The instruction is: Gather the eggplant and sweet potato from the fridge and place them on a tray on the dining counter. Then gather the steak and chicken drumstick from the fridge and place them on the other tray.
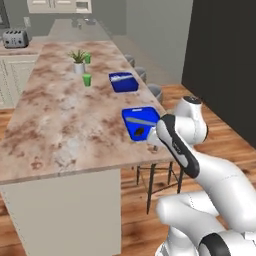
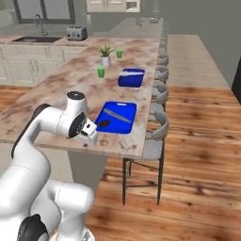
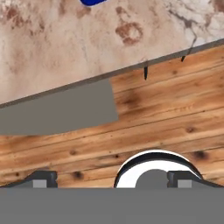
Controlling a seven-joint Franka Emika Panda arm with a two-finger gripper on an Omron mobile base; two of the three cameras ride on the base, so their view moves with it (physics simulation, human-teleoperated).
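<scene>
While the gripper (image 2: 89,136) hangs open and empty by the surface (image 1: 60,120) edge, a dark lump, likely sweet potato (image 2: 104,124), lies in the near tray (image 2: 127,109) at its 7 o'clock; retreat clear of stools (image 2: 157,136).

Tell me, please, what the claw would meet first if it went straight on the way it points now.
Probably the wooden floor beside the dining counter. The open claw points down past the counter's edge, though depth is hard to judge.
</scene>
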